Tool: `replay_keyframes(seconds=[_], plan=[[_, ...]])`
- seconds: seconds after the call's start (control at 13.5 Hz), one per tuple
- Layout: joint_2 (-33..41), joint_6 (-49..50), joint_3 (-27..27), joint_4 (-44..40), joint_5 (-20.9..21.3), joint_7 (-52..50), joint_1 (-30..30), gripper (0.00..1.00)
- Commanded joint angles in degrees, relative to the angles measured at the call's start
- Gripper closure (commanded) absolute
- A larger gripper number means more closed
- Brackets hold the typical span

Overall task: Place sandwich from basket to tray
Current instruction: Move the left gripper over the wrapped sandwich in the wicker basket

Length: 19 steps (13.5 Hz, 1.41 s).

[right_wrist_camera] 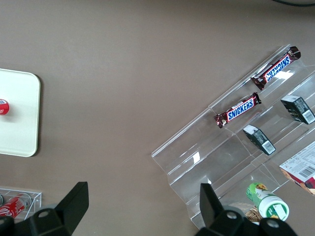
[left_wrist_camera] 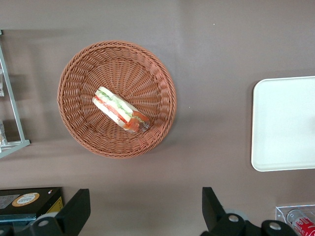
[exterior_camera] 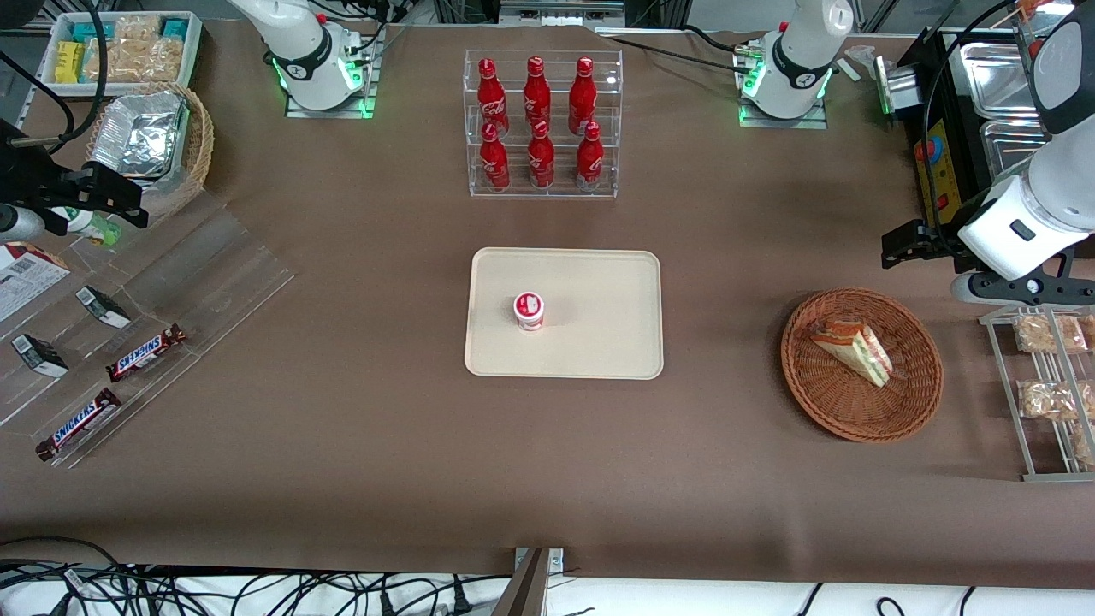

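I see hand high above bench, fingers spread wide, gripping nothing. Sandwich lies in basket, toward working arm's end. Tray mid-bench, well apart from basket, carries small red-white cup.

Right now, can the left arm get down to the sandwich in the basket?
Probably yes. The sandwich lies uncovered and alone in the basket, and the gripper hangs above the table beside it, fingers open, with nothing between them.
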State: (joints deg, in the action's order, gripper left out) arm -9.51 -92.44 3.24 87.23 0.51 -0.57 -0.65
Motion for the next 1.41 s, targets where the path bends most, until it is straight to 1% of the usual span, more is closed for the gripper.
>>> replay_keyframes(seconds=[0.0,0.15,0.3,0.44,0.67,0.74,0.81,0.89,1.19,1.33], plan=[[-0.8,0.4,0.2,-1.4,-1.1,1.5,0.2,0.00],[-0.9,0.5,-0.2,-1.6,-0.8,1.2,0.3,0.00],[-2.4,0.4,-0.7,-1.7,-0.5,-0.1,0.4,0.00],[-3.6,-1.1,-1.1,-1.5,-0.4,-4.1,2.5,0.00],[-4.8,-5.6,-1.2,1.4,-0.3,-10.0,4.4,0.00],[-5.1,-7.9,-1.2,2.8,0.3,-12.2,4.9,0.00],[-5.1,-10.7,-1.2,5.3,2.3,-14.9,4.9,0.00],[-5.0,-13.9,-1.1,7.8,2.8,-18.5,5.0,0.00],[-5.0,-25.0,-0.9,16.5,3.0,-32.2,4.8,0.00],[-5.0,-29.4,-0.7,19.8,3.0,-35.4,4.8,0.00]])
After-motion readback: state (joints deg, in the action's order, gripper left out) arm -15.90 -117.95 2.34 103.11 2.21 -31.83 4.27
